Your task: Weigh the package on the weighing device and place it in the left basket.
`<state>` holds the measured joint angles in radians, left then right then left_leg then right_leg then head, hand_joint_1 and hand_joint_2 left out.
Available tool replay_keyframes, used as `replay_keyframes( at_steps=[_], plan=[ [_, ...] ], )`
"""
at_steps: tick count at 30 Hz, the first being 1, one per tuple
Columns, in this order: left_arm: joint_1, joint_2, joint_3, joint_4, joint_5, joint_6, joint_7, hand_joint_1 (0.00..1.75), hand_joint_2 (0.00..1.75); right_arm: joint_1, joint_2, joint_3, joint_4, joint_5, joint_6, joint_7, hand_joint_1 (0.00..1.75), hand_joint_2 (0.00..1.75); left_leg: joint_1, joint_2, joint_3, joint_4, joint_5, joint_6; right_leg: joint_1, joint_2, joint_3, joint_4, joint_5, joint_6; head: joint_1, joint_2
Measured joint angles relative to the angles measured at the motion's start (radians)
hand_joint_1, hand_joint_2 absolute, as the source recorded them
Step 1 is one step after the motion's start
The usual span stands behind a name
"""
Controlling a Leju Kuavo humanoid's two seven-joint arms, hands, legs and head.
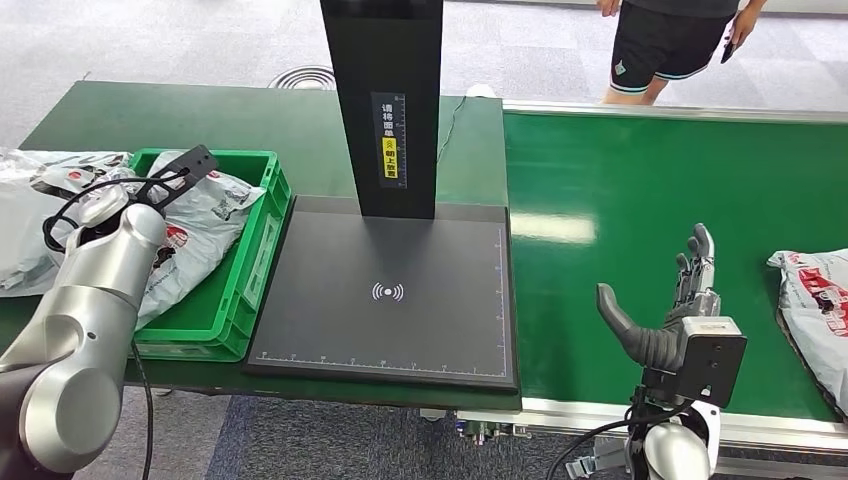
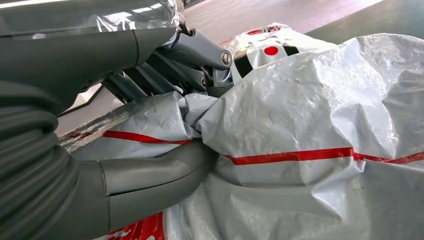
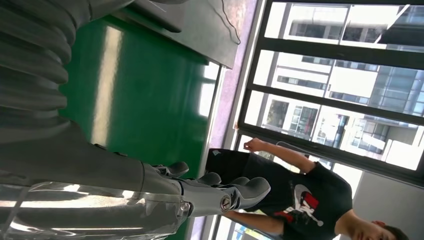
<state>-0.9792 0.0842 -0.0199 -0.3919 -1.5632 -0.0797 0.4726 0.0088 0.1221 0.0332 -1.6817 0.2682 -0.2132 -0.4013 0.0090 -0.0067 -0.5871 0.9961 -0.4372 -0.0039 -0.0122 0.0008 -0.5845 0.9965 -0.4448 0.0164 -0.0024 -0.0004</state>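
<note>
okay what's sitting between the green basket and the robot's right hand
The black scale, nothing on it, then bare green belt up to the right hand, seen from the head view.

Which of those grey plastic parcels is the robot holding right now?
The one in the green basket on the left: the left hand pinches that package. The parcel on the conveyor lies untouched beside the open right hand.
</note>
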Motion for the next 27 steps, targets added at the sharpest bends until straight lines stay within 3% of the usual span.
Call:
replay_keyframes(
  at_steps=[1, 5, 9, 17, 21, 23, 27],
  plan=[
    [0.000, 0.000, 0.002, 0.003, 0.001, -0.003, -0.001, 1.75, 1.75, 0.000, 0.001, 0.000, 0.001, 0.000, 0.000, 0.000, 0.00, 1.75, 0.000, 0.000, 0.000, 0.000, 0.000, 0.000, 0.000, 0.000, 0.000, 0.000, 0.000, 0.000, 0.000, 0.000],
    [0.002, -0.002, 0.017, 0.016, 0.013, -0.035, -0.025, 0.01, 1.75, -0.001, 0.003, 0.000, 0.005, 0.002, 0.001, 0.000, 0.00, 1.75, 0.000, 0.000, 0.000, 0.000, 0.000, 0.000, 0.000, 0.000, 0.000, 0.000, 0.000, 0.000, 0.000, 0.000],
    [0.018, -0.014, 0.028, 0.025, 0.011, -0.022, -0.042, 0.00, 1.75, -0.009, 0.009, 0.000, 0.012, 0.009, 0.007, 0.000, 0.00, 1.75, 0.000, 0.000, 0.000, 0.000, 0.000, 0.000, 0.000, 0.000, 0.000, 0.000, 0.000, 0.000, 0.000, 0.000],
    [0.029, -0.047, 0.029, 0.011, -0.004, 0.183, -0.058, 0.00, 1.75, -0.012, 0.021, 0.000, 0.013, 0.026, 0.013, 0.004, 0.00, 1.75, 0.000, 0.000, 0.000, 0.000, 0.000, 0.000, 0.000, 0.000, 0.000, 0.000, 0.000, 0.000, 0.000, 0.000],
    [0.028, -0.060, 0.029, -0.009, -0.005, 0.246, -0.080, 0.00, 0.00, -0.012, 0.022, 0.000, 0.013, 0.029, 0.013, 0.004, 0.00, 1.75, 0.000, 0.000, 0.001, 0.000, 0.000, 0.000, 0.000, 0.000, 0.000, 0.000, 0.000, 0.000, 0.000, 0.000],
    [0.029, -0.065, 0.028, -0.022, -0.005, 0.283, -0.100, 0.00, 0.00, -0.011, 0.022, 0.000, 0.013, 0.029, 0.012, 0.005, 0.00, 1.75, 0.000, 0.000, 0.001, 0.000, 0.000, 0.000, 0.000, 0.000, 0.000, 0.000, 0.000, 0.000, 0.000, 0.000],
    [0.035, -0.086, 0.038, -0.063, 0.067, 0.391, -0.224, 0.00, 1.75, -0.004, 0.022, -0.002, 0.010, 0.029, 0.000, 0.004, 0.00, 1.75, 0.000, 0.000, 0.001, 0.000, 0.000, 0.000, 0.000, 0.000, 0.000, 0.000, 0.000, 0.000, 0.000, 0.000]
  ],
)
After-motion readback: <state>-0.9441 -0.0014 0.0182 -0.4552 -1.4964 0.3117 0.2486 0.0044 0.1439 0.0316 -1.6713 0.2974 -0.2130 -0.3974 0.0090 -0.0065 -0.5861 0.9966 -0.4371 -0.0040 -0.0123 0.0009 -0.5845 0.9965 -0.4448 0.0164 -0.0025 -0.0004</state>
